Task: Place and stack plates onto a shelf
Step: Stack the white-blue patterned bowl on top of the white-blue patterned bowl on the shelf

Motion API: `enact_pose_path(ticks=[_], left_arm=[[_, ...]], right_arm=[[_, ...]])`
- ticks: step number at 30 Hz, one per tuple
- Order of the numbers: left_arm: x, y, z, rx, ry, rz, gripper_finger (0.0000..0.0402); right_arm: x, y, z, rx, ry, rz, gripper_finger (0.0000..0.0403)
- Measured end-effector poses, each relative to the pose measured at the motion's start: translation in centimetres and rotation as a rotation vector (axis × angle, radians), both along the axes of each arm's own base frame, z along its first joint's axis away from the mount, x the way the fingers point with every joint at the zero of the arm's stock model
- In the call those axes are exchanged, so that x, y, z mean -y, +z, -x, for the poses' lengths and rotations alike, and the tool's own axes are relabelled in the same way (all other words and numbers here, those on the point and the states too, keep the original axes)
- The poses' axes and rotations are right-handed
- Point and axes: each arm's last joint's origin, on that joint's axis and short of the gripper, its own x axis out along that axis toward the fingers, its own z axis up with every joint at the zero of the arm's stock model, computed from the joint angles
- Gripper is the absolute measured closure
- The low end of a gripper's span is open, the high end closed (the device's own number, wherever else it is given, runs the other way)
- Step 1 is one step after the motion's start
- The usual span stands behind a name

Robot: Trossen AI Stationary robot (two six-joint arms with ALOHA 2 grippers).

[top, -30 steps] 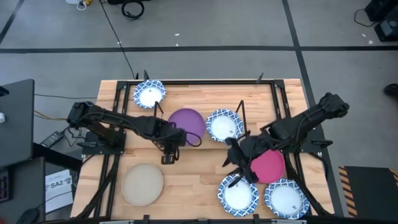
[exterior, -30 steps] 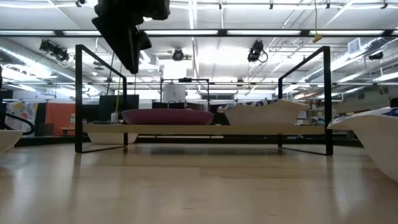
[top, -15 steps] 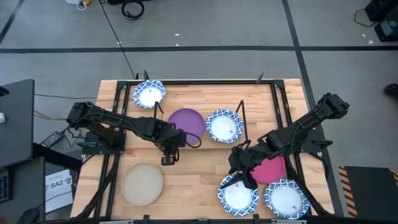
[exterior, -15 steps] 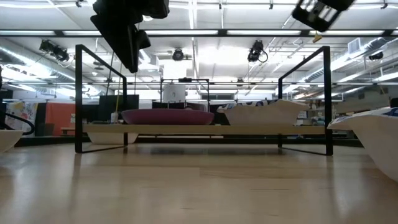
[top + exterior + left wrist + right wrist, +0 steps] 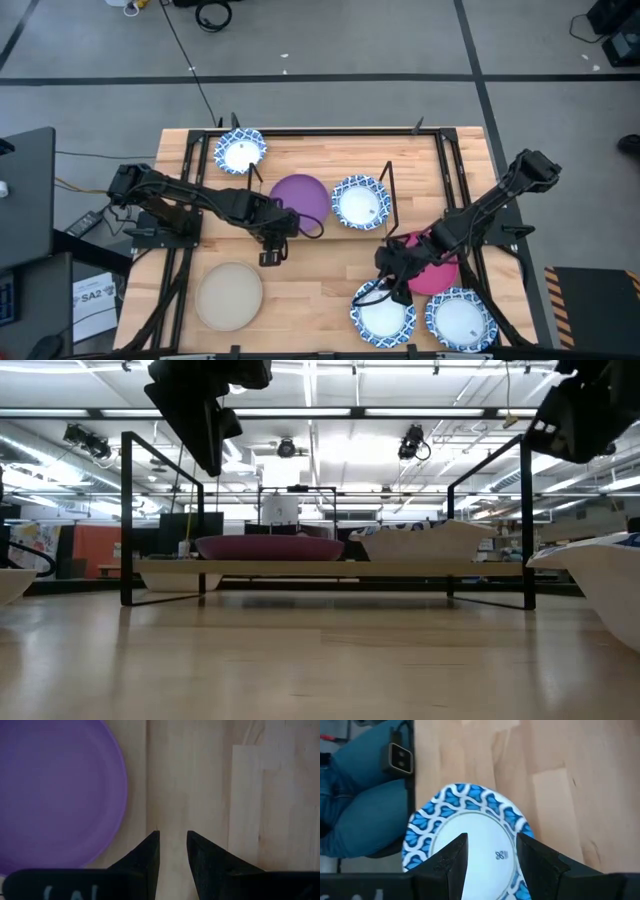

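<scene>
While hovering with spread, empty jaws, right gripper (image 5: 490, 851) over rigid, slick, breakable blue-and-white patterned round plate (image 5: 383, 312) near table's front edge: best pinched at thin raised rim.

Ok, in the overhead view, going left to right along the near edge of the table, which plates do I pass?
Beige plate → first blue-and-white plate, under the right pincer → second blue-and-white plate.

Blue-and-white patterned plate (image 5: 465, 832), white centre, beyond the right jaws; plain purple plate (image 5: 57, 790) beside the left jaws; magenta plate (image 5: 437, 268); beige plate (image 5: 229, 295).
</scene>
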Motion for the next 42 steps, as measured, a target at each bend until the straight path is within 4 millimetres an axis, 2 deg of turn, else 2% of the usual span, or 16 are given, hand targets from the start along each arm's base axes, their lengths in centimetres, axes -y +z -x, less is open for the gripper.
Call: enact_pose_path(ticks=[8,20,42], left_arm=[[0.0,0.0,0.0,0.002,0.000,0.000,0.0299],[0.0,0.0,0.0,0.002,0.000,0.000,0.0299],[0.0,0.0,0.0,0.002,0.023,0.009,0.0299]], right_arm=[[0.2,-1.7,0.9,-0.026,-0.021,0.063,0.0229],[1.0,-4.3,2.2,-0.128,-0.124,0.055,0.0229],[0.2,-4.4,2.1,-0.044,-0.129,0.071,0.0229]])
